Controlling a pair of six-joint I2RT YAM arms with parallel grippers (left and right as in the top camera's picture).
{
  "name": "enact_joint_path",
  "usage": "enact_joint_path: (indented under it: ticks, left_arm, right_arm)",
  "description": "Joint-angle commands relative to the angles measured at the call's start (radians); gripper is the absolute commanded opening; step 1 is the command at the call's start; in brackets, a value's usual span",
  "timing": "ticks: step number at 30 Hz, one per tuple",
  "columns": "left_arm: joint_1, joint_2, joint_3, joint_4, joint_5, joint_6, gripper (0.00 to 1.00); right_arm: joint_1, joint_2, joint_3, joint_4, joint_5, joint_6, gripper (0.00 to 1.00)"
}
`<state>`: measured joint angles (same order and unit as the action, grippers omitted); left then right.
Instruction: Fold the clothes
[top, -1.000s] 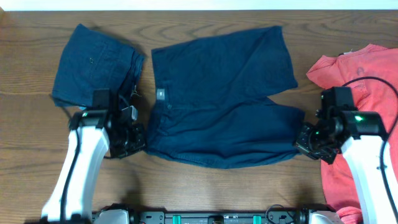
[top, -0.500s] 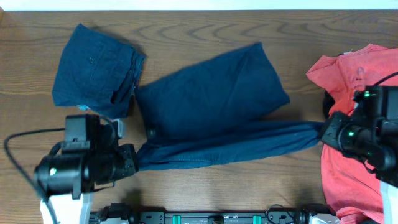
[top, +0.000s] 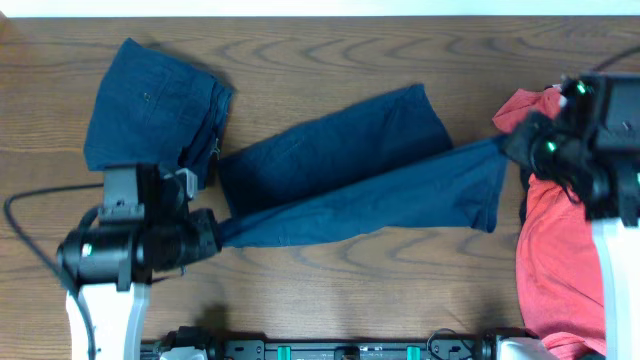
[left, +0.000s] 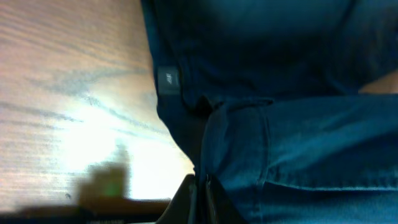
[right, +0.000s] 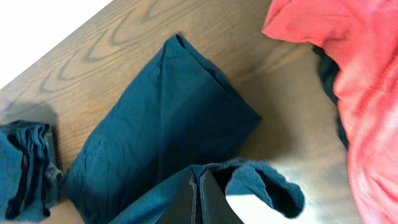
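My left tool (top: 214, 236) is pinched shut on the shorts (top: 350, 180) at the waistband corner. From it the cloth runs rightward across the worktop (top: 330, 300), long axis straight to my right tool (top: 508, 148), which is clamped shut on the leg hem. The rest lies beyond both tools, so I'd carry this edge over it.

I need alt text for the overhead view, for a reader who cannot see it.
The left arm and right arm hold dark navy shorts stretched between them over a wooden table, jaws shut on either end. Folded navy shorts lie at upper left; a red garment lies at right.
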<state>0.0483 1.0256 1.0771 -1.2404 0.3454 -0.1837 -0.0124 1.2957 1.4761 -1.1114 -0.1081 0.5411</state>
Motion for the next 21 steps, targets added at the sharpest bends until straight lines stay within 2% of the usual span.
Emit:
enact_joint_path:
  ticks: [1,5,11,18,20,21]
  left_arm:
    - [0.006,0.087,-0.008,0.039,-0.169,0.002,0.06]
    - [0.006,0.212,-0.008,0.140,-0.176,0.003,0.06]
    - [0.006,0.386,-0.008,0.268,-0.212,0.002,0.06]
    - [0.006,0.554,-0.008,0.446,-0.211,0.002,0.06]
    - [0.006,0.584,-0.008,0.486,-0.205,0.002,0.10]
    - [0.006,0.593,-0.008,0.496,-0.197,0.002,0.10]
  right_arm:
    - [-0.006,0.090,0.016,0.066,0.092,0.003,0.01]
    - [-0.006,0.219,0.016,0.209,0.052,-0.010,0.01]
    - [-0.001,0.398,0.016,0.509,-0.137,-0.026,0.01]
    - [0.043,0.635,0.016,0.804,-0.133,-0.027,0.02]
    - [0.048,0.693,0.016,0.872,-0.137,-0.026,0.14]
    - [0.048,0.712,0.016,0.882,-0.147,-0.026,0.23]
